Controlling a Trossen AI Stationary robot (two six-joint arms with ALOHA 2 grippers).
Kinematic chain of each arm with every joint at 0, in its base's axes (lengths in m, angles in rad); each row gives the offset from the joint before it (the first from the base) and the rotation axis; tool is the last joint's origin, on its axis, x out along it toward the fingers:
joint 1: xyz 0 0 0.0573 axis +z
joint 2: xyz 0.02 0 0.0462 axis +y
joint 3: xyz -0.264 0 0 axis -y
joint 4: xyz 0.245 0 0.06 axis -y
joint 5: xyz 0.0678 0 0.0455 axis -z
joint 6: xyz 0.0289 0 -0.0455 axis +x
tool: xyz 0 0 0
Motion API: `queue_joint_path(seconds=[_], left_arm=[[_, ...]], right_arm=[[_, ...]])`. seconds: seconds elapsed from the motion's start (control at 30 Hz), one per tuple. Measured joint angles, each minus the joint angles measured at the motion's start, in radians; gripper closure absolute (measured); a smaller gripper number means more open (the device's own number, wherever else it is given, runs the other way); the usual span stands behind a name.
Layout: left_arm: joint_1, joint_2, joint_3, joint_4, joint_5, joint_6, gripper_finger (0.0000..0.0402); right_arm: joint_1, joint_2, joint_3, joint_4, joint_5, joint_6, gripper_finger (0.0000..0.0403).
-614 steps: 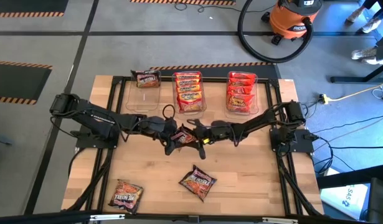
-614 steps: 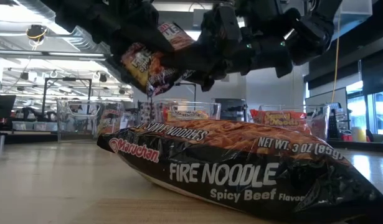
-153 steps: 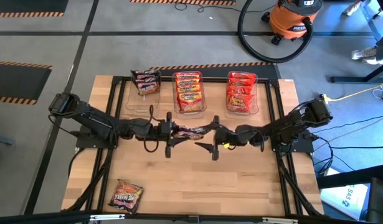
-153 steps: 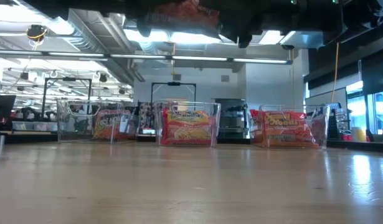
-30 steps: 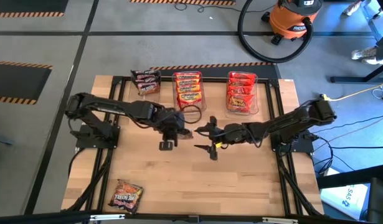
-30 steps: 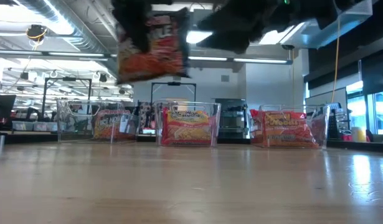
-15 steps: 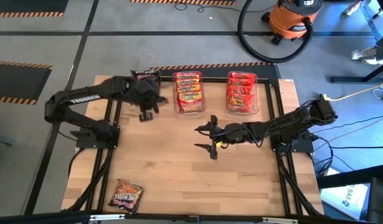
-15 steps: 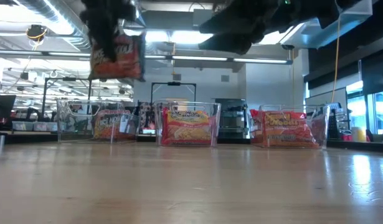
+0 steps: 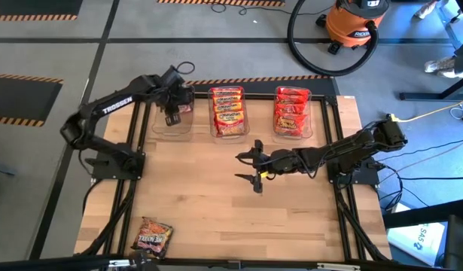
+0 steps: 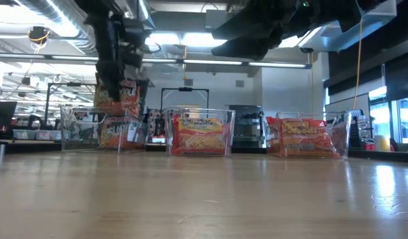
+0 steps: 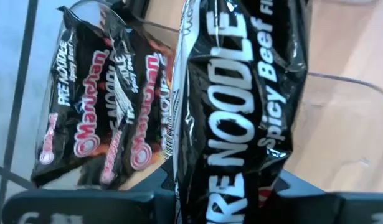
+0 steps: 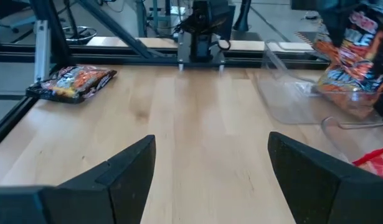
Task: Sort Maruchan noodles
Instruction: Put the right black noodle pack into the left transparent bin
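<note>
Wooden table (image 9: 216, 203), left gripper (image 9: 172, 111) clamping dark packet (image 11: 241, 106) seemingly over clear tub (image 9: 171, 124), right gripper (image 9: 250, 167) spread empty.

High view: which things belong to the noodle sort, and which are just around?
Job:
- dark purple-black Fire Noodle packet in the left hand, above the left clear plastic tub
- stray dark packet at the table's near left corner
- orange-yellow packets in the middle tub
- red packets in the right tub
- right hand, open, mid-table

Around:
- orange shop vacuum
- yellow cable

Bare table (image 9: 216, 203) centre; three tubs (image 9: 291, 113) seemingly crowd the far edge.
</note>
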Motion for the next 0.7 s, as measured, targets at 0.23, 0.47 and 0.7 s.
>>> queue_joint_path(seconds=[0.23, 0.47, 0.7], left_arm=[[0.034, 0.101, -0.003, 0.022, 0.005, 0.009, 0.0309], [0.051, 0.186, -0.003, 0.044, 0.064, 0.021, 0.0309], [0.082, 0.259, -0.003, 0.108, 0.1, 0.042, 0.0309]], right_arm=[[0.0, 0.0, 0.0, -0.031, -0.052, 0.021, 0.0111], [0.001, 0.0, 0.0, -0.063, -0.052, 0.021, 0.0111], [0.001, 0.001, 0.0, -0.063, -0.052, 0.026, 0.0111]])
